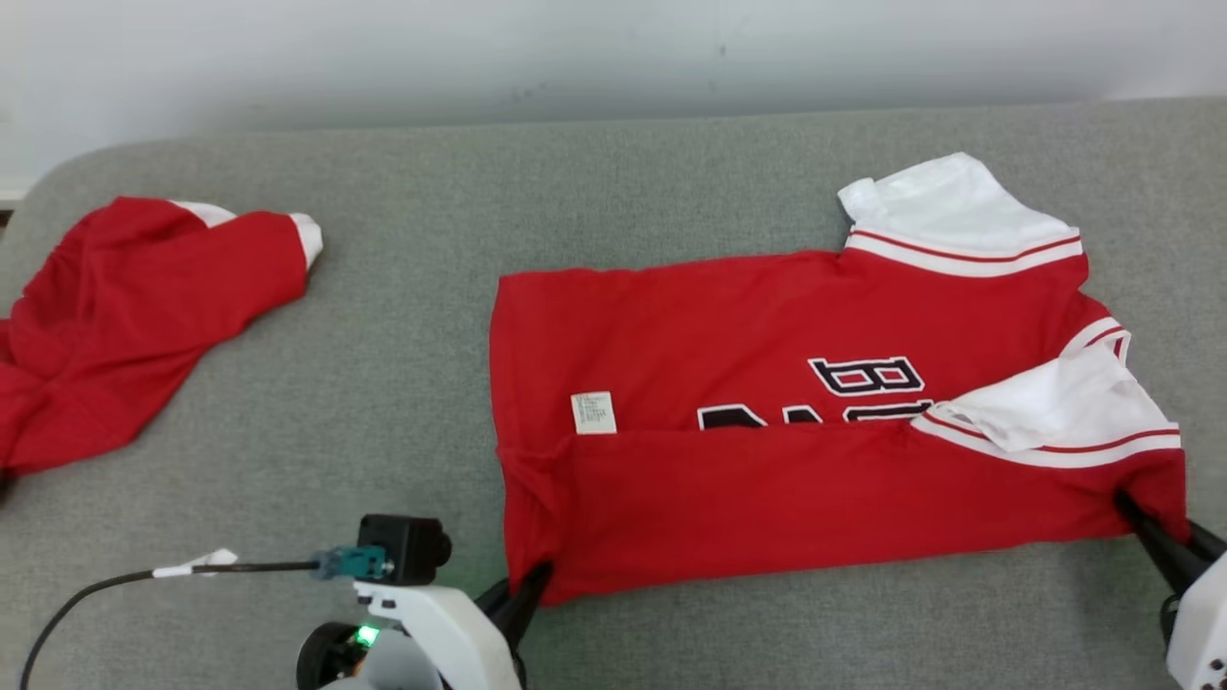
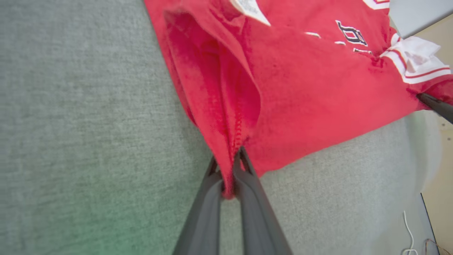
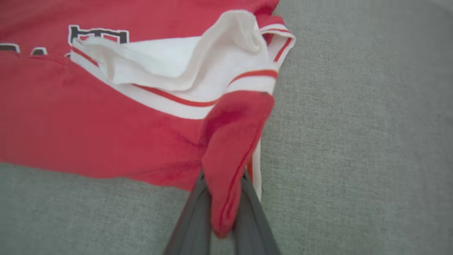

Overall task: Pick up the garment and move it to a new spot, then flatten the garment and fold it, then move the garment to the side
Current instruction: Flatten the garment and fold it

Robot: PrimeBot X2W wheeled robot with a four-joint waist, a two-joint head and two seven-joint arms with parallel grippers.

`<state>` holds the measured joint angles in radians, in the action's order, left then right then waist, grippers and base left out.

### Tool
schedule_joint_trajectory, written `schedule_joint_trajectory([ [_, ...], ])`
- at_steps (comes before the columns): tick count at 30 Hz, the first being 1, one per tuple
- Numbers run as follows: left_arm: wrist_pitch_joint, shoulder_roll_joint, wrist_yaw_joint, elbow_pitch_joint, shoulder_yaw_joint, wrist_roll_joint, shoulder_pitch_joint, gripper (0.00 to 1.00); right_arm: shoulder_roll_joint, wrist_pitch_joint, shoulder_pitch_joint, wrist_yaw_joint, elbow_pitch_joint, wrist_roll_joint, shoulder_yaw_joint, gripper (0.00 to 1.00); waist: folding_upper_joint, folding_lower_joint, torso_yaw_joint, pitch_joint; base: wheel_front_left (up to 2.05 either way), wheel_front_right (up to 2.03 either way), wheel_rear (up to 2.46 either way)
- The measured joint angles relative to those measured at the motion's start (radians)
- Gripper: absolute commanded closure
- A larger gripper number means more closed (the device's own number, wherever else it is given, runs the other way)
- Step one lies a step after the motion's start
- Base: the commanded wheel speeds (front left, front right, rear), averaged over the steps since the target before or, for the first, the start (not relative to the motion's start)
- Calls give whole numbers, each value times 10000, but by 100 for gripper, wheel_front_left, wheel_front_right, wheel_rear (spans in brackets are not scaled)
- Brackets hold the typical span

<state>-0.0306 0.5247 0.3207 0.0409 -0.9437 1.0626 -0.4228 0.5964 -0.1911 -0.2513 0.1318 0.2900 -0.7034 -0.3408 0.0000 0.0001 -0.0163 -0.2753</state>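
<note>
Bare indoor workroom: grey fabric-covered surface (image 1: 383,402), plain pale wall (image 1: 575,48), loose cable (image 2: 408,230) on floor (image 2: 439,159).

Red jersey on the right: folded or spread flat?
Partly folded: the jersey has its near edge doubled over, hiding half the lettering.

Clamped: left gripper (image 1: 533,579), right gripper (image 1: 1131,509)

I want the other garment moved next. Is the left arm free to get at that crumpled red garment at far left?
Probably not yet: the left claw is shut on a near corner of the jersey. Once it lets go, the way looks free, since only gray surface lies between it and the red garment.
</note>
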Motion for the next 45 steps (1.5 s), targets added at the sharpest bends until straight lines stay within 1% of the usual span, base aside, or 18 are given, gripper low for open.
schedule_joint_trajectory([
  [4, -161, 324, -192, -577, 138, 393, 310, 100, 713, -157, 128, 2, -341, -736, -169, 100, 0, 0, 30, 366, 0, 0, 0],
  [8, -309, 506, -288, -1202, 107, 865, 865, 100, 1375, -508, 653, 2, -650, -1319, -265, 100, 0, -1, 31, 661, 0, 0, 0],
  [12, -299, 535, -255, -1402, 17, 1034, 1398, 100, 1664, -648, 1173, 2, -732, -1726, -380, 100, 0, -2, 5, 791, 0, 0, 0],
  [14, -265, 539, -221, -1352, -44, 1114, 1588, 80, 1678, -637, 1367, 2, -717, -1758, -476, 100, 0, -1, -21, 810, 0, 0, 0],
  [15, -251, 531, -209, -1304, -75, 1137, 1667, 71, 1670, -625, 1414, 2, -688, -1760, -506, 95, 0, -1, -34, 822, 0, 0, 0],
  [16, -249, 533, -207, -1262, -123, 1147, 1725, 58, 1655, -617, 1459, 2, -663, -1764, -545, 83, 0, -2, -49, 838, 0, 0, 0],
  [17, -196, 533, -176, -1208, -150, 1143, 1779, 6, 1624, -593, 1500, 2, -635, -1764, -594, 63, 0, -1, -64, 855, 0, 0, 0],
  [18, -125, 533, -109, -1147, -151, 1110, 1815, 0, 1588, -541, 1521, 2, -612, -1764, -640, 29, 0, -1, -73, 872, 0, 0, 0],
  [19, -104, 535, -82, -1093, -151, 1078, 1823, 0, 1565, -527, 1522, 2, -591, -1762, -679, 0, 0, -1, -80, 891, 0, 0, 0],
  [24, 69, 564, 77, -928, -228, 748, 1835, 0, 1559, -345, 1523, 0, -420, -1659, -723, 0, 0, -2, -87, 1028, 0, 0, 0],
  [27, 320, 591, 261, -890, -176, 614, 1836, 0, 1613, -230, 1542, 0, -357, -1592, -627, 0, 0, -1, -89, 1151, 0, 0, 0],
  [31, 713, 709, 533, -930, 8, 443, 1942, 0, 1666, 61, 1764, 0, -426, -1590, -247, 0, 0, -2, -94, 1375, 0, 0, 0],
  [34, 1206, 736, 782, -1074, 328, 328, 2040, 0, 1689, 230, 1947, 0, -635, -1551, 71, 0, 0, -1, -111, 1489, 0, 0, 0],
  [38, 1659, 755, 982, -1210, 629, 150, 1984, 0, 1674, 313, 1977, 0, -1035, -1319, 426, 0, 0, -2, -179, 1503, 0, 0, 0],
  [41, 1739, 786, 1085, -1170, 769, -31, 1598, 0, 1553, 77, 1553, 0, -1229, -1018, 621, 0, 0, -2, -232, 1342, 0, 0, 0],
  [45, 1430, 688, 988, -932, 727, -359, 660, 0, 1319, -391, 427, 0, -1361, -775, 748, 0, 0, -1, -210, 1034, 0, 0, 0],
])
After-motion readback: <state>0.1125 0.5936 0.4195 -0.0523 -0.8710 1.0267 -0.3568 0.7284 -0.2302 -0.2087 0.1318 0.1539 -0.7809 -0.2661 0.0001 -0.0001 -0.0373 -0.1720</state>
